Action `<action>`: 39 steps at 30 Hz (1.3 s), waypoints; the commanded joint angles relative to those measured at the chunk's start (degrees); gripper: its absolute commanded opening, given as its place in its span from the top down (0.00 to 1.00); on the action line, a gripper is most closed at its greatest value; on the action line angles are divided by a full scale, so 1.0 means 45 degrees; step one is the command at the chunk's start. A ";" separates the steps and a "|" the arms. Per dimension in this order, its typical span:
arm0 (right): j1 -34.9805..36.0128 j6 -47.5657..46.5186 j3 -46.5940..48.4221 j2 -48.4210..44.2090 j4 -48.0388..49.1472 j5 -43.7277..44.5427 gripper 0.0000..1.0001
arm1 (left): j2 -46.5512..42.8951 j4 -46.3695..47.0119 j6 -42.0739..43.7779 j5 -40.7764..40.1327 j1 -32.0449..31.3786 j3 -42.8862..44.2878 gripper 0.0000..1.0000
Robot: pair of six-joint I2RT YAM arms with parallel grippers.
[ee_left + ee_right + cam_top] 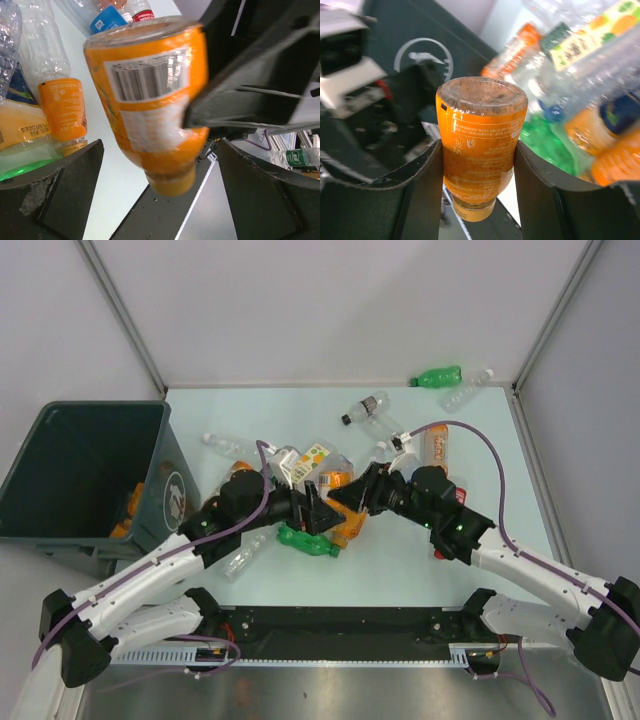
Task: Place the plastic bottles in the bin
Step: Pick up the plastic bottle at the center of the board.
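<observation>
Lying inside the large dark grey-green rectangular plastic bin [100, 405], orange-labelled bottles [130, 502] show. The right gripper [477, 147] clamps a small orange plastic bottle [481, 125] above the table; the left gripper [160, 150] gapes wide around it, not touching. Only the top view shows the green plastic bottle [435, 376] far back.

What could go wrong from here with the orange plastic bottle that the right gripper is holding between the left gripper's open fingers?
1. The orange plastic bottle is pinched only by the right gripper. The left gripper stands open around it, so releasing too soon could drop it among the loose plastic bottles on the table, short of the dark grey-green bin.
2. Both grippers are crowded together and might collide.
</observation>
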 commanded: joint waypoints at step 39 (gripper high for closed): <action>0.0428 -0.0806 0.0630 -0.2297 -0.3974 0.3610 0.00 | -0.0103 -0.8929 0.3677 -1.3976 -0.0258 0.6903 1.00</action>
